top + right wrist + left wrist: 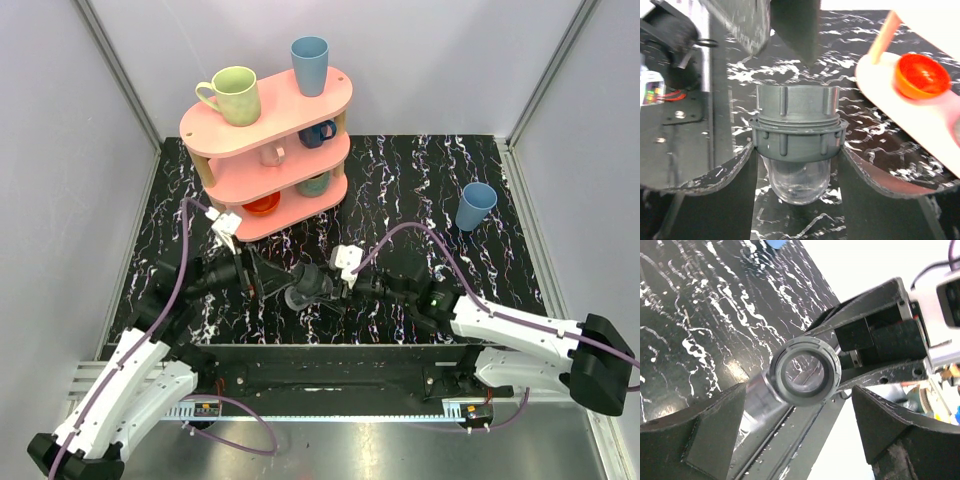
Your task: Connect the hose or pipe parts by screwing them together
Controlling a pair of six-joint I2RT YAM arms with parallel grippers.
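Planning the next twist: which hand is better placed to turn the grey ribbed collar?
Likely the left hand: open, it faces the grey ribbed collar; the right hand clamps the clear domed fitting.

green mug (236, 95) and blue cup (310, 65) top the pink shelf (215, 128) — lone cup (476, 206) apart.

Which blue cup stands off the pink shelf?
The blue cup on the table, far right; the other blue cup tops the shelf.
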